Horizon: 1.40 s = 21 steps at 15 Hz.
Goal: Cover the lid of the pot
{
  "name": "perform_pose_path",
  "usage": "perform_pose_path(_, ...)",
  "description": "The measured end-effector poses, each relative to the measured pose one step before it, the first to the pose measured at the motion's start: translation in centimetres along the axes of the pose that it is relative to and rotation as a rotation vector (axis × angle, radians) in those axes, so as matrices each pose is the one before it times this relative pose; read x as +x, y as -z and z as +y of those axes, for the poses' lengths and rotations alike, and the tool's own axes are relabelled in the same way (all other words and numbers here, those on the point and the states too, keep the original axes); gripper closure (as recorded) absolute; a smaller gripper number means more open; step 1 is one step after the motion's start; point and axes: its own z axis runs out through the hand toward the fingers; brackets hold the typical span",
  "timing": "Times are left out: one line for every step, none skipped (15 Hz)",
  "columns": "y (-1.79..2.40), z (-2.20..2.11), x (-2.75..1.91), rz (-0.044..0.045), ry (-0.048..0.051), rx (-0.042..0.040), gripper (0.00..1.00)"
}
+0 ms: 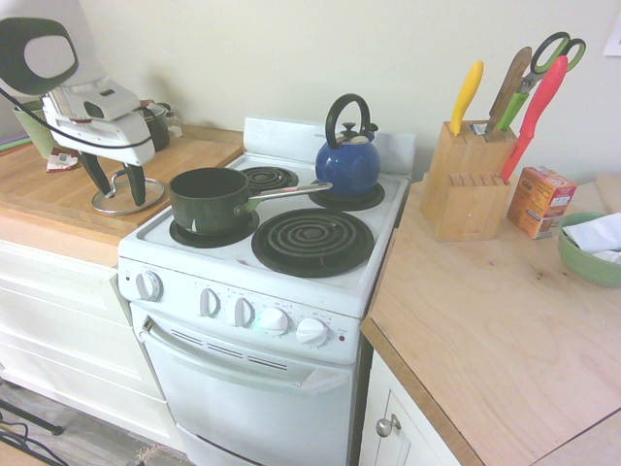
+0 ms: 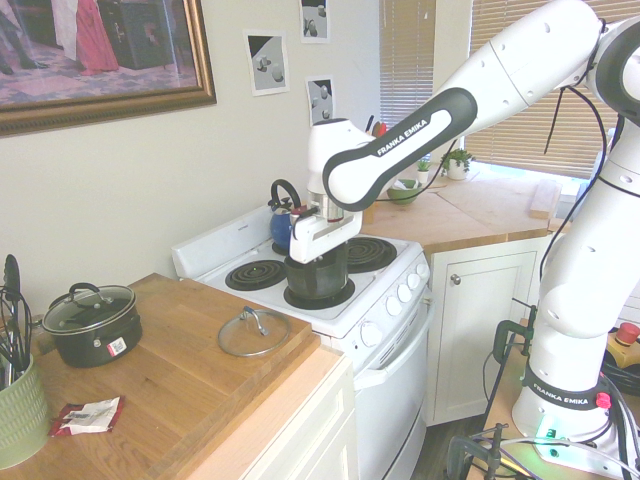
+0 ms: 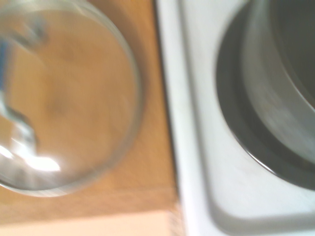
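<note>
I see the wooden desk left of the stove, the green saucepan on its front burner. The glass lid lies flat on the desk. My pincer, prongs apart, hangs off to the side of it; I should centre on the knob, then descend straight.

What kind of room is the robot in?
It looks like a kitchen. There's a white stove with coil burners, a blue kettle sitting on it, and a wooden knife block on the counter beside it.
</note>
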Motion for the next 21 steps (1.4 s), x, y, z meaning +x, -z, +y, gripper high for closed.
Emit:
perform_pose_path(0.309, -1.059, -0.617, 0.00184, -0.01403, 0.00617, 0.00)
perform_pose_path(0.101, -1.239, -0.690, 0.00105, -0.00735, 0.00666, 0.00)
perform_pose_path(-0.085, -1.468, -0.843, 0.00116, -0.00361, 0.00645, 0.00)
perform_pose_path(-0.170, -1.496, -0.727, 0.00359, -0.00356, 0.00458, 0.00)
perform_pose_path(-0.211, -1.622, -0.592, 0.00501, -0.00328, 0.00444, 0.00)
perform_pose_path(-0.235, -1.541, -0.370, 0.00714, -0.00289, 0.00535, 0.00)
perform_pose_path(-0.437, -1.481, -0.128, 0.00756, -0.00232, 0.00073, 0.00)
perform_pose_path(-0.564, -1.376, 0.101, 0.00954, -0.00354, -0.00101, 0.00)
perform_pose_path(-0.789, -1.231, 0.299, 0.00721, -0.00645, -0.00433, 0.00)
perform_pose_path(-1.010, -1.151, 0.468, 0.00557, -0.00972, -0.00805, 0.00)
perform_pose_path(-0.973, -0.988, 0.501, 0.00140, -0.01133, -0.00844, 0.00)
perform_pose_path(-1.066, -0.734, 0.550, -0.00032, -0.01275, -0.01274, 0.00)
perform_pose_path(-0.901, -0.547, 0.433, -0.00073, -0.01403, -0.01389, 0.00)
perform_pose_path(-0.637, -0.417, 0.338, -0.00126, -0.01748, -0.01540, 0.00)
perform_pose_path(-0.362, -0.280, 0.176, -0.00108, -0.01648, -0.01466, 0.00)
perform_pose_path(-0.128, -0.147, 0.037, 0.00019, -0.01241, -0.01259, 0.00)
perform_pose_path(0.045, -0.044, -0.143, 0.00053, -0.00641, -0.00971, 0.00)
perform_pose_path(0.081, -0.019, -0.245, 0.00009, -0.00501, -0.00758, 0.00)
perform_pose_path(-0.025, 0.030, -0.201, 0.00022, -0.00364, -0.00731, 0.00)
perform_pose_path(-0.075, 0.077, -0.047, 0.00037, -0.00368, -0.00840, 0.00)
perform_pose_path(-0.072, 0.086, 0.016, -0.00068, -0.00196, -0.00764, 0.00)
